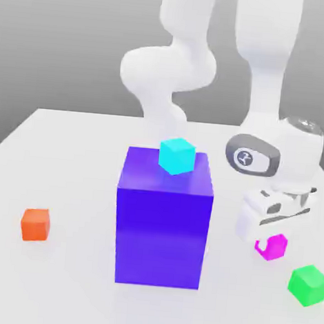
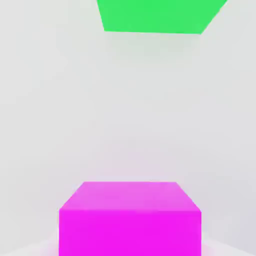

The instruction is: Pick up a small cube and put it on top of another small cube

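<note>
A small magenta cube (image 1: 273, 248) rests on the white table at the exterior view's right. My gripper (image 1: 271, 238) is lowered straight onto it and is shut on it, with the white hand covering the cube's top. Seen from the hand, the magenta cube (image 2: 130, 217) sits close and centred. A small green cube (image 1: 308, 284) lies just beyond it toward the front right, and it appears again in the hand view as the green cube (image 2: 155, 15). A small orange cube (image 1: 35, 223) sits far off at the left. A small cyan cube (image 1: 176, 155) stands on a tall block.
A large blue-violet block (image 1: 163, 220) stands in the middle of the white table (image 1: 63, 294), much taller than the small cubes, to the left of my hand. The arm's white links rise behind it.
</note>
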Available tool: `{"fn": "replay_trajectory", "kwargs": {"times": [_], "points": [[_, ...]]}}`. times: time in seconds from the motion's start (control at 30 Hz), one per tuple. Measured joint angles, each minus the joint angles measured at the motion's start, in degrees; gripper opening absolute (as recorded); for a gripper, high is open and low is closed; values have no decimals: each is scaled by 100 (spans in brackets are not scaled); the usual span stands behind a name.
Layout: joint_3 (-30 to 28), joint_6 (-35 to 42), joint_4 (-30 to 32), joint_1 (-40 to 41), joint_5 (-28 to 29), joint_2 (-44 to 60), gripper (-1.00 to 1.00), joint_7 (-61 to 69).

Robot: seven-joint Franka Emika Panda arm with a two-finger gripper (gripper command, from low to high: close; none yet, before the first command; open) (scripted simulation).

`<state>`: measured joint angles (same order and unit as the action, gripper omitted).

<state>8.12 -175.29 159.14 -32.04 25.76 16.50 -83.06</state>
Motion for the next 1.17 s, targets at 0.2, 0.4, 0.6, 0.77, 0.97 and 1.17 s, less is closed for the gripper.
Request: {"fn": "replay_trajectory", "kwargs": {"times": [0.2,0.4,0.6,0.77,0.97,1.17], "points": [[1065,480,160,823,-986,-659,-100,735],[1618,973,349,1089,-2131,-1352,-100,1597],[1659,1611,-320,1322,-2275,-1308,-100,2928],[1653,2183,-1085,1534,-2135,-1085,-100,4133],[1471,2329,-1754,1590,-1628,-494,-100,4850],[1150,1879,-1821,1361,-1138,65,100,4533]]}}
